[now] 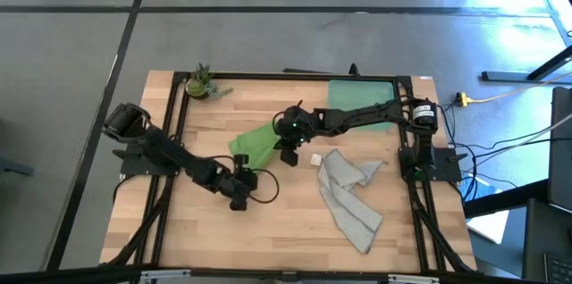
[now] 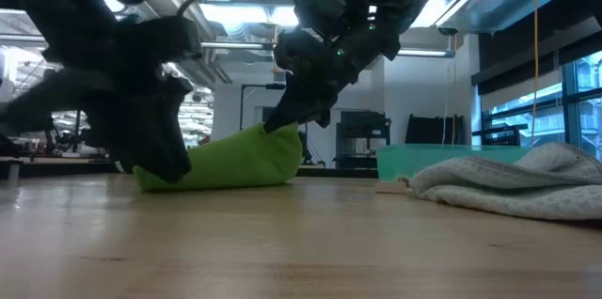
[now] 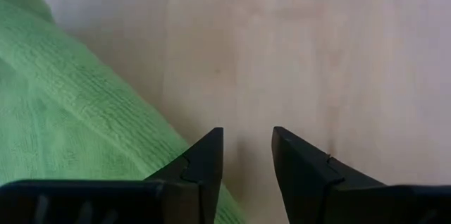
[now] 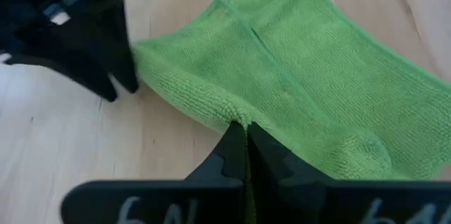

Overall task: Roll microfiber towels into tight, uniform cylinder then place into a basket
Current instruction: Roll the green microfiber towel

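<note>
Green towel [image 1: 256,144] near the desk's middle, folded into a thick band, not yet a tight cylinder; grey towel [image 1: 350,193] crumpled toward the right front, untouched; basket [image 1: 362,98] at the far right edge, seemingly empty. Most of the task left. Right hand [image 4: 245,137] pinched shut on the green towel's folded edge. Left hand [image 3: 246,155] part open, holding nothing, low on the desk just beside the towel's near end.

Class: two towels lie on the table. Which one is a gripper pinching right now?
The lime green towel: the right gripper is shut on its folded edge. The grey towel lies crumpled apart, touched by neither gripper; the left gripper is open beside the green one.
</note>
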{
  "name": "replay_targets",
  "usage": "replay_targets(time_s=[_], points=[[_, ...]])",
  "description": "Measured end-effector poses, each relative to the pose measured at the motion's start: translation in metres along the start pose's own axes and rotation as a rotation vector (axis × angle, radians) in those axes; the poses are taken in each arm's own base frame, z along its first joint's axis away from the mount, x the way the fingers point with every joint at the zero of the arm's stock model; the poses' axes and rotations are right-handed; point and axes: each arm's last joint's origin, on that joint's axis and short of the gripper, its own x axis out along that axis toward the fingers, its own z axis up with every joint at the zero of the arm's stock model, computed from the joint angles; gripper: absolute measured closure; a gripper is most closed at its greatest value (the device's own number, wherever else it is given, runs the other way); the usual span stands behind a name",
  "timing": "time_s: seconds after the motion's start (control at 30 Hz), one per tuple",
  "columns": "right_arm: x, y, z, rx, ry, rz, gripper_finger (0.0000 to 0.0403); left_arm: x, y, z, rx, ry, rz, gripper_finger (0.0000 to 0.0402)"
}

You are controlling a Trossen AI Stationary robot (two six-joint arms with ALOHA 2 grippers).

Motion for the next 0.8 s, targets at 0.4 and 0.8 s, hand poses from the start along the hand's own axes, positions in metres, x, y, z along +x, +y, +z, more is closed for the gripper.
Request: replay_targets(time_s=[0.4, 0.8], points=[[0.000, 0.000, -0.002, -0.003, 0.016, -0.003, 0.0397, 0.000, 0.007, -0.001, 0.034, -0.026, 0.198, 0.0284], [0.000, 0.000, -0.002, -0.002, 0.021, -0.004, 0.0399, 0.008, 0.036, -0.007, 0.036, 0.087, 0.360, 0.0284]])
